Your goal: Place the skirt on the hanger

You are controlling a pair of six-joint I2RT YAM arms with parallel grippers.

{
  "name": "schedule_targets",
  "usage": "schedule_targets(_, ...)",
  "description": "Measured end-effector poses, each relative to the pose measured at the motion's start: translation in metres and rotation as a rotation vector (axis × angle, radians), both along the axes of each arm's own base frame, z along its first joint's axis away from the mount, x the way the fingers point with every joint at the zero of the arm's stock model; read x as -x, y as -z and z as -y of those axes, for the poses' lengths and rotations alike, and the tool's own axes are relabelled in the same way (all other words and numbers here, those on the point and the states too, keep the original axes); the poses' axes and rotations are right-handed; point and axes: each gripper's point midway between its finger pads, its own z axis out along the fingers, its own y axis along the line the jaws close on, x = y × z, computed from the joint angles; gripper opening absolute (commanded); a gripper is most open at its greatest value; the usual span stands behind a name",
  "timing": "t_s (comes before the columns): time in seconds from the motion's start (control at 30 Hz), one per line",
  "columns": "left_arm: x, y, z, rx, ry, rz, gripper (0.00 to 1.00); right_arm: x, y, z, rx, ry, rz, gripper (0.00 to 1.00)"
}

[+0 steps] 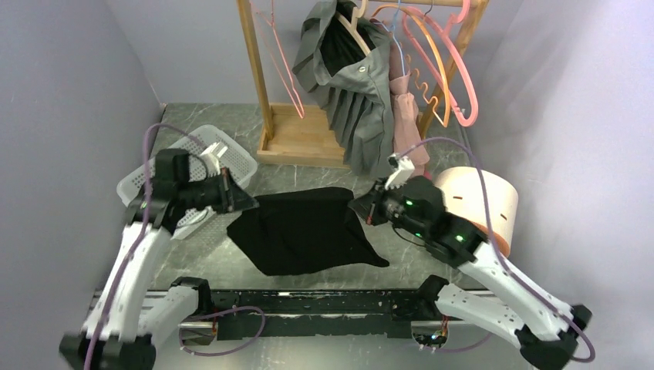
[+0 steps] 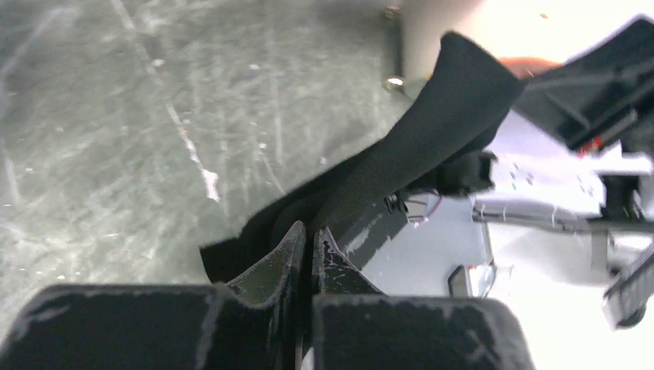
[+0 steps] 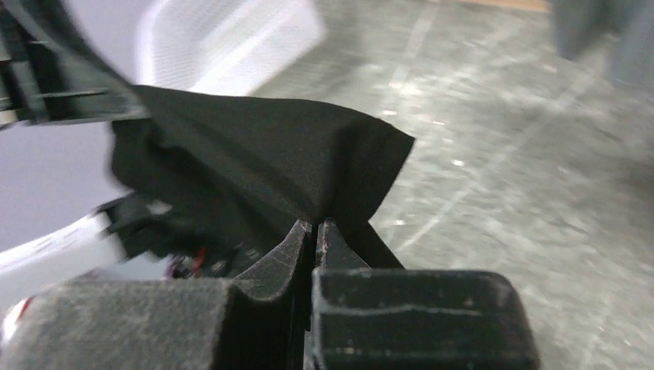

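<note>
Lift stage — left claw [image 1: 247, 202] and right claw [image 1: 359, 206] both clamped on skirt [image 1: 308, 231] corners, cloth spanning between claws. Next: open claws and lay cloth flat on table.

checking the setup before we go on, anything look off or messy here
The grey pleated skirt on the wooden rack hangs lopsided, bunched up at the top. The black skirt looks fine, pinched at opposite edges by the left gripper and right gripper.

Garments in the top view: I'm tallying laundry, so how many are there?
3: a black skirt spread over the table, a grey pleated garment hanging on the wooden rack, a pink garment hanging just right of it. Others may hide behind.
</note>
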Motion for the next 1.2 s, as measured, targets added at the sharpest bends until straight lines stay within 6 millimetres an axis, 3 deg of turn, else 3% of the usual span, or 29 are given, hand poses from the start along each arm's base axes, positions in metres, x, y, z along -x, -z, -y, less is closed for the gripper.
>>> schedule_targets(0.17, -0.086, 0.07, 0.0, -0.072, -0.116, -0.227, 0.07, -0.059, 0.086, 0.009, 0.221, 0.28, -0.092, 0.0)
schedule_targets(0.27, -0.124, 0.101, 0.009, -0.091, -0.139, -0.306, 0.22, -0.087, 0.121, 0.023, 0.325, 0.433, -0.063, 0.01)
schedule_targets(0.37, -0.156, 0.111, 0.016, -0.127, -0.178, -0.296, 0.35, -0.108, 0.124, 0.035, 0.371, 0.544, -0.008, 0.31)
schedule_targets(0.43, -0.178, 0.104, 0.012, -0.153, -0.229, -0.244, 0.43, -0.118, 0.125, 0.047, 0.409, 0.611, 0.022, 0.53)
schedule_targets(0.53, -0.196, 0.087, 0.002, -0.182, -0.306, -0.144, 0.51, -0.125, 0.128, 0.053, 0.443, 0.641, 0.042, 0.67)
schedule_targets(0.63, -0.192, 0.076, -0.004, -0.199, -0.342, -0.08, 0.52, -0.123, 0.137, 0.053, 0.459, 0.626, 0.036, 0.68)
schedule_targets(0.73, -0.17, 0.084, -0.002, -0.22, -0.344, -0.064, 0.53, -0.116, 0.152, 0.053, 0.478, 0.586, 0.01, 0.68)
schedule_targets(0.87, -0.125, 0.115, 0.014, -0.234, -0.284, -0.1, 0.51, -0.1, 0.175, 0.046, 0.487, 0.478, -0.043, 0.68)
schedule_targets(0.97, -0.102, 0.145, 0.014, -0.263, -0.284, -0.161, 0.5, -0.087, 0.19, 0.038, 0.481, 0.402, -0.093, 0.67)
schedule_targets(1.07, -0.097, 0.167, -0.002, -0.329, -0.362, -0.214, 0.51, -0.076, 0.205, 0.034, 0.476, 0.355, -0.147, 0.66)
schedule_targets(1.2, -0.108, 0.174, -0.029, -0.427, -0.52, -0.218, 0.52, -0.058, 0.224, 0.033, 0.474, 0.311, -0.23, 0.66)
